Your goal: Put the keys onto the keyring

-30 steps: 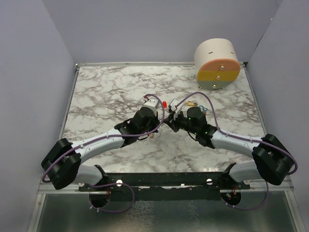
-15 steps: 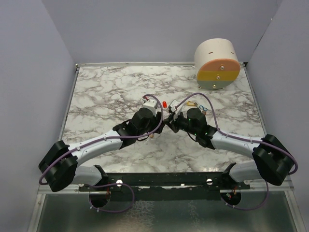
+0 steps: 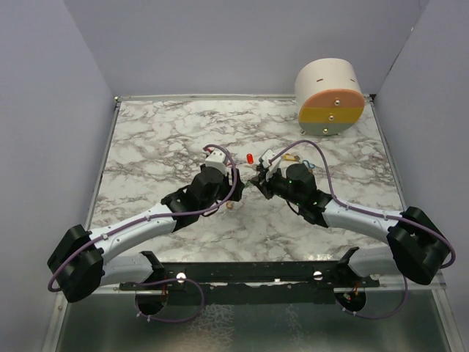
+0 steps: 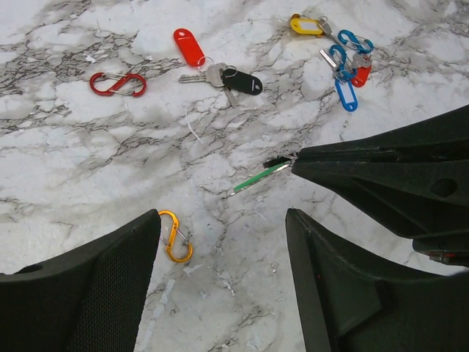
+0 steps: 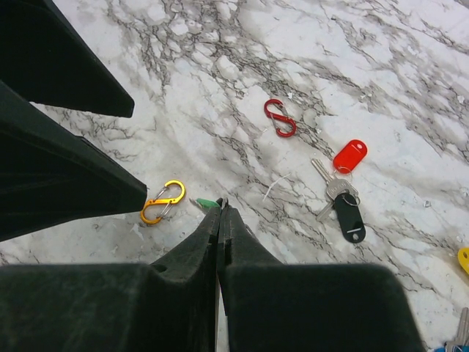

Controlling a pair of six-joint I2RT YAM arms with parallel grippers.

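green key (image 4: 256, 178): sticking out from the right gripper (image 4: 294, 158), whose jaws are clenching one end; well above the tabletop (image 4: 80, 169), not touching it.
orange loop (image 4: 176, 236): lying flat near the key, not touching it.
left gripper (image 4: 221, 214): hovering over the loop, jaws released, grasping nothing.
step: drawing the opened left gripper back from the key while the right holds it nearly still.
next: likely calling for the right gripper opening.

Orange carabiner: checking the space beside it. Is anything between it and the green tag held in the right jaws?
Nothing visible. Only bare marble lies between the green tag in the right gripper and the orange carabiner; the left gripper hangs open beside it.
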